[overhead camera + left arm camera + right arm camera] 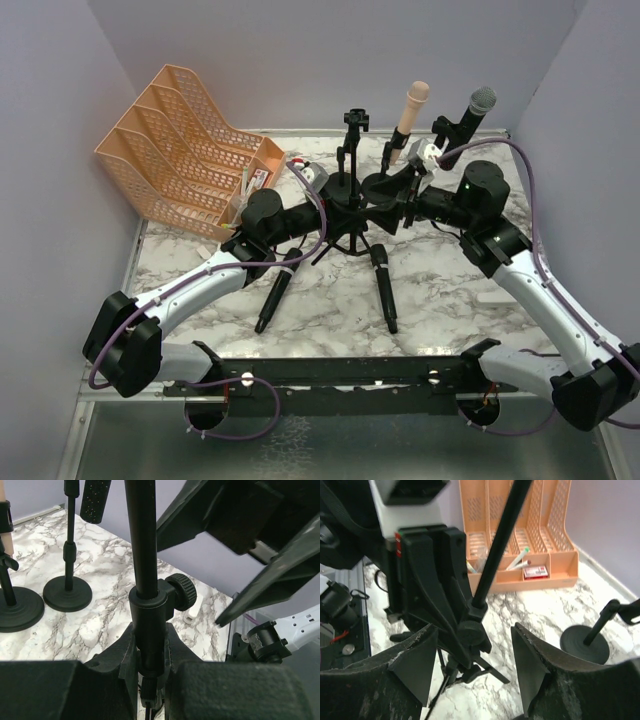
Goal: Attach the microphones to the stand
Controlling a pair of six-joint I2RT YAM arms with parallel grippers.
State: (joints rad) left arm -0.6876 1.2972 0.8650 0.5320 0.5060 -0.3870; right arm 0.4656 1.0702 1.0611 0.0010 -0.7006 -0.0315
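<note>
Roughly halfway, I'd say. The pink microphone (410, 118) and the mesh-head microphone (474, 110) are up at the back of the table (450, 300), each sitting tilted in its own stand's clip as far as I can tell. The left black microphone (274, 297) and the right black microphone (385, 290) are lying flat on the marble in front of the tripod stand (355, 130), and its top clip looks empty to me. The left gripper (150, 652) is clenched around that stand's pole just under the knob (182, 590). The right gripper (472, 645) is open beside the same pole, grasping nothing. All four are slim stick types.
</note>
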